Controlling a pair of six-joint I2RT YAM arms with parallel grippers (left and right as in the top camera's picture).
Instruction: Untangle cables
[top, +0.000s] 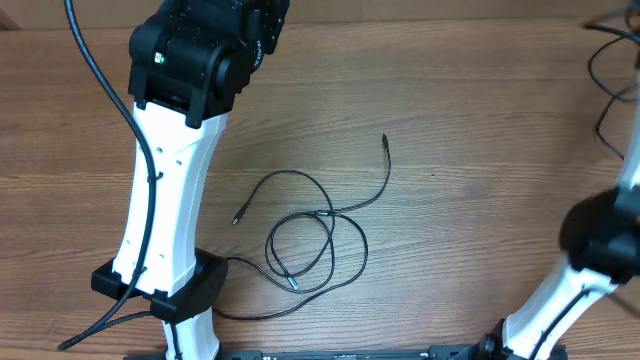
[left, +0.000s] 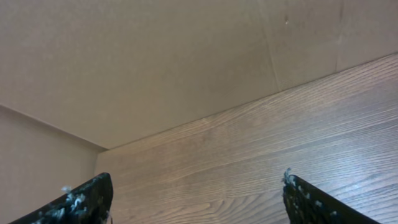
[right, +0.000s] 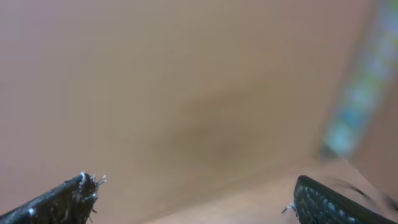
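The thin black cables (top: 300, 240) lie looped and crossed over each other on the wooden table in the overhead view, with plug ends at upper right (top: 385, 140), at left (top: 237, 217) and at the bottom of the loop (top: 292, 283). My left gripper (left: 198, 196) is open and empty, looking at bare wood and a brown wall; no cable shows there. My right gripper (right: 193, 199) is open and empty in a blurred view. In the overhead view the grippers themselves are hidden or out of frame; only the left arm (top: 170, 190) and right arm (top: 600, 240) show.
Thicker black cords (top: 100, 70) run along the left arm and at the top right corner (top: 610, 60). A black rail (top: 350, 353) lies along the table's front edge. A cardboard-coloured wall (left: 155, 62) stands behind the table.
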